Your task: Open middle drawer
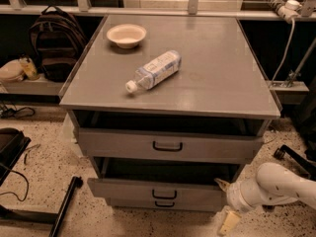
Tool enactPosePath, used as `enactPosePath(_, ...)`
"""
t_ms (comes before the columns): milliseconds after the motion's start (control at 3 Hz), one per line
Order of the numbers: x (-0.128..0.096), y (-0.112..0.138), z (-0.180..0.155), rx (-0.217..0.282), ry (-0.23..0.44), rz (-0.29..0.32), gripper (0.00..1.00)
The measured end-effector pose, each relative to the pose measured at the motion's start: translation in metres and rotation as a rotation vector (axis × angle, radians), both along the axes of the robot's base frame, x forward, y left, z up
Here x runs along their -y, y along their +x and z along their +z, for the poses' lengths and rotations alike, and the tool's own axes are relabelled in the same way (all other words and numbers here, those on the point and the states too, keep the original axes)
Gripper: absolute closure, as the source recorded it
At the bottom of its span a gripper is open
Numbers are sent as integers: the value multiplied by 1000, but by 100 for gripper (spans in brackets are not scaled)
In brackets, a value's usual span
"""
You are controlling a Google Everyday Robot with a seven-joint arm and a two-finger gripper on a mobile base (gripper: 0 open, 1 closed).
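The grey cabinet has three drawers. The middle drawer (pixel 128 189) is pulled part-way out, with a dark gap above its front, and its black loop handle (pixel 164 194) is centred. The top drawer (pixel 118 144) also stands a little out, and the lowest drawer (pixel 133 204) shows just beneath the middle one. My gripper (pixel 225 203), on a white arm, is at the lower right by the right end of the middle drawer front. It is open and empty, with one pale finger (pixel 220 183) against that drawer's right corner and the other finger (pixel 228 222) lower down.
A cream bowl (pixel 126 35) and a plastic bottle (pixel 154 70) lying on its side rest on the cabinet top (pixel 222 73). A backpack (pixel 52 38) sits at the left. Black stand legs (pixel 61 209) and cables lie on the speckled floor at the left.
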State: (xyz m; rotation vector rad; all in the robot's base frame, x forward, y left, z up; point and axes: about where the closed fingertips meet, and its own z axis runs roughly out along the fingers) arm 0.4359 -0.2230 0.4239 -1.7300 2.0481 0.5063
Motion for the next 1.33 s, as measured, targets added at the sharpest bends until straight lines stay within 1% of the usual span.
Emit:
enactPosePath(333, 1, -28, 12, -90, -1, 14, 0)
enactPosePath(667, 5, -62, 13, -221, -1, 21, 0)
enactPosePath(1000, 5, -62, 14, -221, -1, 21, 0)
enactPosePath(1333, 20, -95, 29, -325, -22, 25, 0)
